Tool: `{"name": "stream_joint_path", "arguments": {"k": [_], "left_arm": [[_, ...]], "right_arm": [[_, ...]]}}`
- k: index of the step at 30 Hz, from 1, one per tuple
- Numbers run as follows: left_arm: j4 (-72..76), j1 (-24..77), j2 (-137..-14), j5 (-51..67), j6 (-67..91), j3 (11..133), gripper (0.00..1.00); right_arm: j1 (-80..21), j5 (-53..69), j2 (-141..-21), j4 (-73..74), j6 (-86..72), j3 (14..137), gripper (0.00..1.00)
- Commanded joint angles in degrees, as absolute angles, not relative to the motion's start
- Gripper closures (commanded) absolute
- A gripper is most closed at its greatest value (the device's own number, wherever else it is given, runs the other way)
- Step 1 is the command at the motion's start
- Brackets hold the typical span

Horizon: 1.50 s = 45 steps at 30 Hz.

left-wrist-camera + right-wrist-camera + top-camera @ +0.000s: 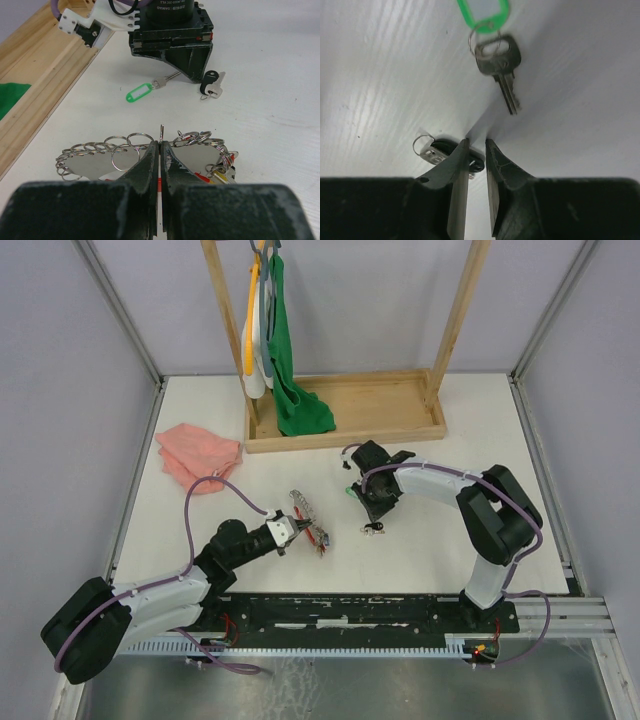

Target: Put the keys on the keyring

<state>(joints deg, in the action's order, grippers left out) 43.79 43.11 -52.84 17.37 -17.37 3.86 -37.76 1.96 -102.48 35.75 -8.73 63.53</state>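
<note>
The left pincer (pixel 160 145) grips the large thin keyring loop (pixel 306 515), near-left above the white bench (pixel 430 550). The right pincer (pixel 476 141), narrow with nothing between, stands beside the black-tagged silver key (pixel 440 150). The green-tagged silver key (pixel 497 55) lies just beyond.

Keyring (pixel 90 148) of thin shiny silver metal rings, green tag (pixel 483 9) of glossy plastic, its key (pixel 498 54) of smooth grey metal, black tag (pixel 210 79) of smooth plastic, white table (pixel 430 540) smooth and matt, tray (pixel 380 405) of bare pale wood, pink cloth (pixel 197 453) soft and matt, green cloth (pixel 300 405) too.
</note>
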Motion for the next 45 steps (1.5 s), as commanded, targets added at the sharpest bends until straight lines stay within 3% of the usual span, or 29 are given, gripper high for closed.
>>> {"name": "stream_joint_path", "arguments": {"k": [1,12,19,45], "left_arm": [[47.99,43.09,-52.08,19.07,-16.79,5.71,0.97],[48.3,43.15,-50.83,17.41,-16.84,5.04,0.97],[48.58,43.13,-51.24,17.53,-16.71,4.99,0.97],[48.96,43.13,-51.99,18.23,-16.48,5.21,0.97]], "right_arm": [[-39.37,2.03,-98.15,40.16,-11.62,61.21,0.73],[-45.02,-1.99,-94.38,42.85,-7.32,64.76,0.62],[-47.5,-4.36,-97.68,43.08,-13.05,68.06,0.57],[-51.76,-12.57,-106.4,45.79,-21.04,71.26,0.7]]}}
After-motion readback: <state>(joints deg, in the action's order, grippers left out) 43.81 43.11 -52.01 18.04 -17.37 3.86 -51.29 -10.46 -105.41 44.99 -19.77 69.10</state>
